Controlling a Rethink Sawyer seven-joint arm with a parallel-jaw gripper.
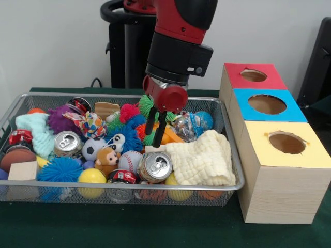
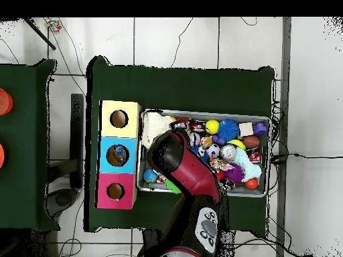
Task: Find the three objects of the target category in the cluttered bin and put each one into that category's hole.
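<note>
My gripper (image 1: 154,138) hangs in the middle of the wire mesh bin (image 1: 46,95), its two black fingers (image 1: 150,122) a little apart and pointing down among the toys. The tips sit just above a silver drink can (image 1: 155,166) and beside a cream knitted cloth (image 1: 200,157). Nothing shows between the fingers. Another silver can (image 1: 67,143) lies at the left, and a red can (image 1: 20,137) is further left. The three boxes stand right of the bin: red (image 1: 253,76), blue (image 1: 267,105), yellow (image 1: 287,143), each with a round hole. In the overhead view the arm (image 2: 177,160) hides the gripper.
The bin (image 2: 201,112) is packed with balls, spiky pom-poms, a small monkey toy (image 1: 107,157), a wooden block (image 1: 23,170) and a baseball (image 1: 130,160). Overhead, the boxes (image 2: 118,155) line the bin's left side on the green cloth.
</note>
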